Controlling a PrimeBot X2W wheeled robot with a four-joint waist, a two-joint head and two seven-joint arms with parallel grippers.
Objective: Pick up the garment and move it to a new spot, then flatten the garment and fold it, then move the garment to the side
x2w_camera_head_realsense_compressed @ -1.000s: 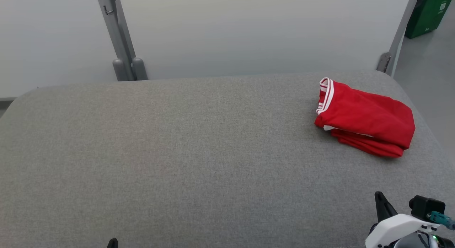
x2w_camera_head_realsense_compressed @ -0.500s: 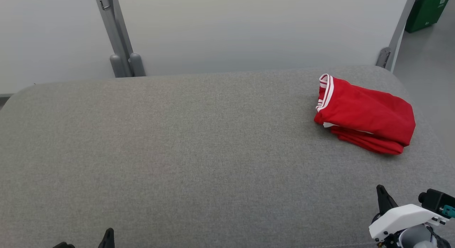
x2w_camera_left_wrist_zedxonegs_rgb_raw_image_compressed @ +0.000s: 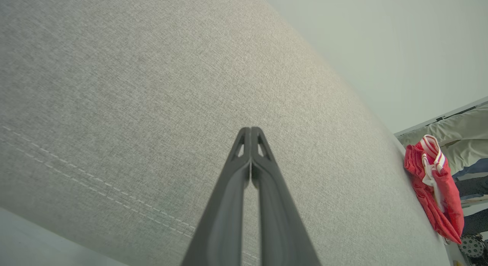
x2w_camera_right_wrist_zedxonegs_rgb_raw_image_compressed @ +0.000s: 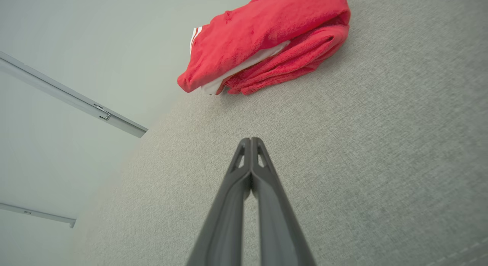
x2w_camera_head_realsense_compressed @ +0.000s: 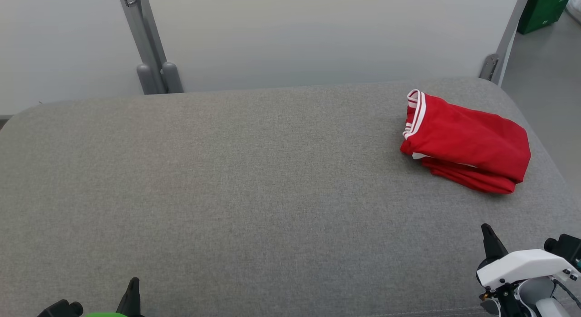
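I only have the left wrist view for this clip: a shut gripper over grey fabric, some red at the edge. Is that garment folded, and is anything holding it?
Observer: The red garment lies folded near the far right corner of the grey cushion; nothing touches it.
Operator: And the right gripper?
Observer: The right gripper is shut, over bare cushion, apart from the garment.
Operator: What's behind the cushion?
Observer: A grey metal post against a pale wall.

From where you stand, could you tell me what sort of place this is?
Likely a lab test bay: grey fabric-covered table, white partition panels on metal posts, a folded red garment.
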